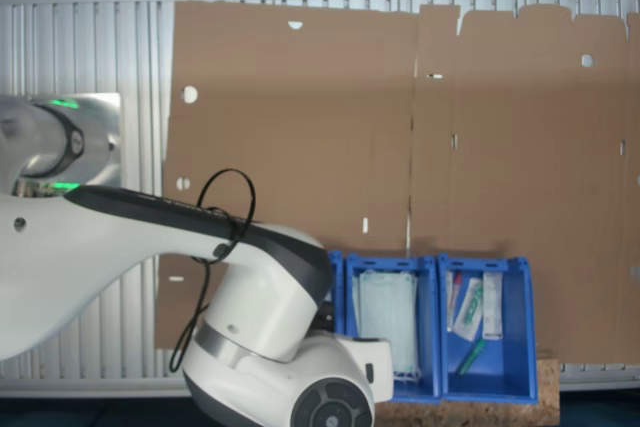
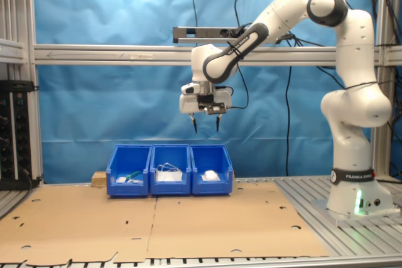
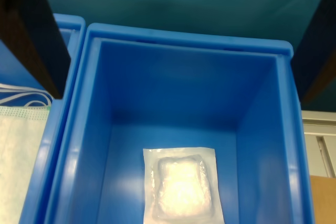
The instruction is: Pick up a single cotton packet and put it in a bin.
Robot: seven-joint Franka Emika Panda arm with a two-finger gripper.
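My gripper hangs open and empty high above the bin, the crate at the second exterior view's right end of a row of three. A cotton packet lies flat on that bin's floor: a square clear-white pouch with a white wad in the middle. In the second exterior view the cotton packet shows as a pale lump inside the bin. My dark fingers frame the wrist view on both sides, well clear of the packet. In the first exterior view my arm covers most of this bin.
The middle blue crate holds pale green face masks. The third crate holds syringe packets. Brown cardboard sheets cover the table in front of the crates. The robot base stands at the second exterior view's right.
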